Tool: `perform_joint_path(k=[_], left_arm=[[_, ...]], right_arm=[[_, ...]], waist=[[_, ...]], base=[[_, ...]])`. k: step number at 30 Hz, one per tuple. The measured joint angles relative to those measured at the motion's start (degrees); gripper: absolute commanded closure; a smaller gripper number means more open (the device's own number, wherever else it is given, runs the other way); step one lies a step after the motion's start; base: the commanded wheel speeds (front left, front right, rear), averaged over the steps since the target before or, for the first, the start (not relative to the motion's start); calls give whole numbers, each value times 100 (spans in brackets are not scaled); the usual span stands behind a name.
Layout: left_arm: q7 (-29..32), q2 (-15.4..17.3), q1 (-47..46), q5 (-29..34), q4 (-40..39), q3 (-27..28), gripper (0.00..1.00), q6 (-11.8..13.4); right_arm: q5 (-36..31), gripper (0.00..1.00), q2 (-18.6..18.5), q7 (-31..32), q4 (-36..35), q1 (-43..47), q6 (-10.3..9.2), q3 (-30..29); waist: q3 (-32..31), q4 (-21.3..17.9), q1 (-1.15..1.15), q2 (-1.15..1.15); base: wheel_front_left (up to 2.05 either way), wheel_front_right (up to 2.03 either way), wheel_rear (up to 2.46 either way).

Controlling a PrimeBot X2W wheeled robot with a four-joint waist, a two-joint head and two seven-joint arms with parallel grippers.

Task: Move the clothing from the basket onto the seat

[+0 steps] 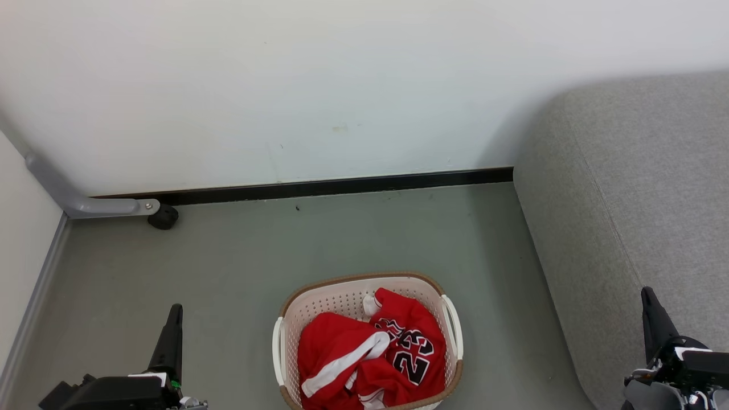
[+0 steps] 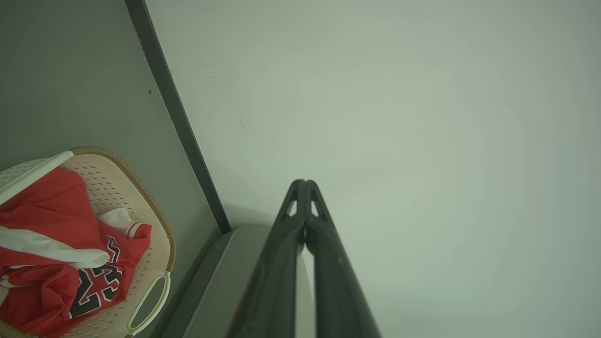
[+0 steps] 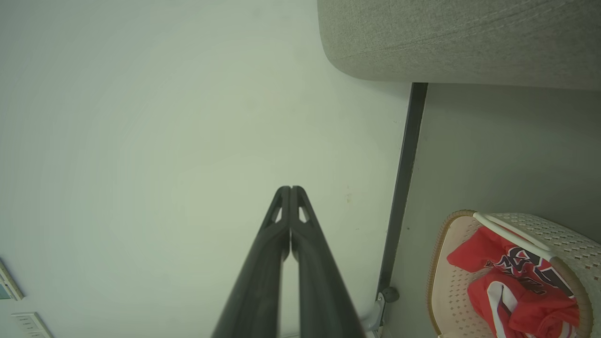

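On the floor (image 1: 239,256), clothing (image 1: 370,356) sits in the basket (image 1: 342,296)

Ahead of us the basket holds both red garments, bunched together. We see the grey seat (image 1: 638,188) near its right side. Our left gripper (image 1: 175,308) and right gripper (image 1: 646,293) each have fingers pressed together, apart from the basket

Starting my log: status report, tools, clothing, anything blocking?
Left tool shut, empty. Right tool shut, empty. Clothing in basket, none on seat. Nothing in the way.
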Motion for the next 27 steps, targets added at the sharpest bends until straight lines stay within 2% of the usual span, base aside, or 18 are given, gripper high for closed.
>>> perform_joint_path(k=[27], left_arm=[[0,0,0,0,0,0,100,0]], right_arm=[[0,100,0,0,0,0,0,0]], waist=[[0,0,0,0]], base=[[0,0,0]])
